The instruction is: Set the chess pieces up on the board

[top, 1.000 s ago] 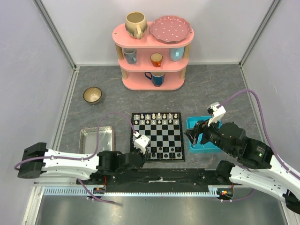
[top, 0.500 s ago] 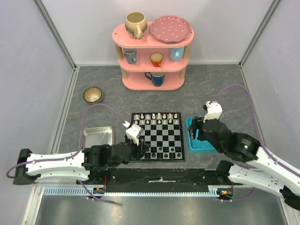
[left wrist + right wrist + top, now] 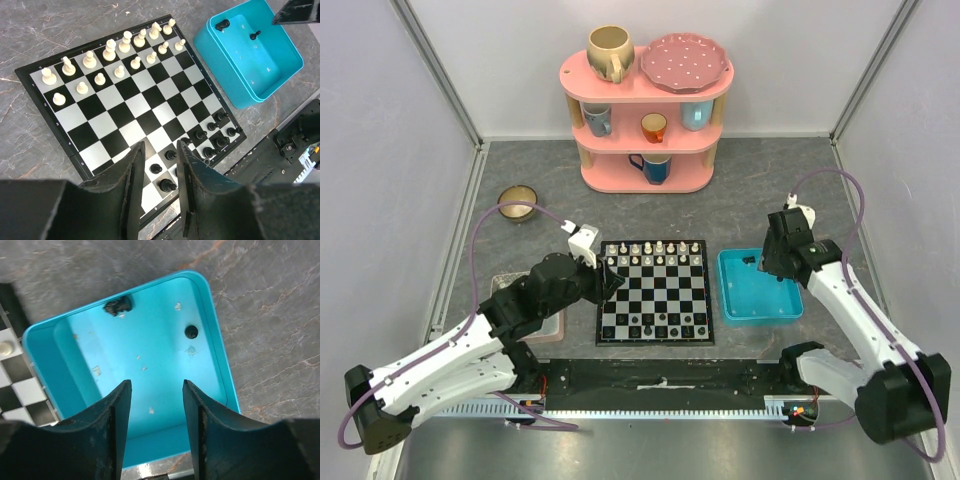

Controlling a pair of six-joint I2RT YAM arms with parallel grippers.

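1. Left pincer (image 3: 160, 147): released and empty, jaws apart, over lower edge of board (image 3: 134, 106) in left wrist view.
2. Right pincer (image 3: 156, 385): released too, nothing between jaws, hanging above tray (image 3: 150, 340) at right of board.
3. White pieces (image 3: 110, 50): 2 full rows along upper left side of board.
4. Black pieces (image 3: 210, 137): gathered along lower right side, partly hidden behind left fingers (image 3: 135, 175), so count uncertain.
5. Off the board, in tray: 2 more black ones. Lying piece (image 3: 117, 305) in upper left corner against wall, upright piece (image 3: 191, 331) near right wall.
6. Step in hand, by the look of it: fetching a black one from tray.
7. Next move: lower right pincer, centre jaws on 1 small figure, close gently, then carry to a free square on black side. Upright piece probably easier, with more room for jaws than in the corner.
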